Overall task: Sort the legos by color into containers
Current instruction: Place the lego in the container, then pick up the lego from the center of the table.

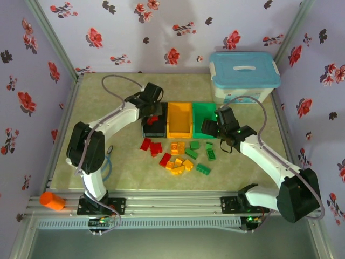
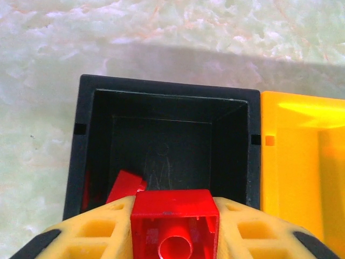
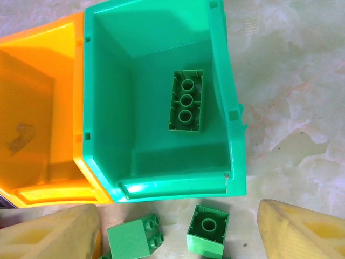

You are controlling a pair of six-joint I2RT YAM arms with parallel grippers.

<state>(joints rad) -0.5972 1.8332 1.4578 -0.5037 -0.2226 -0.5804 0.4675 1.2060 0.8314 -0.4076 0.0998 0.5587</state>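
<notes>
My left gripper is shut on a red lego, held just above the near end of the black container; another red lego lies inside it. From above, this gripper hangs over the black container. The orange container and green container stand to its right. My right gripper is open in front of the green container, which holds a long green lego. Two green legos lie on the table between its fingers.
Loose legos lie in front of the containers: red, orange-yellow, green. A white tub with a light-blue lid stands at the back right. An orange cylinder rests on the front rail at the left.
</notes>
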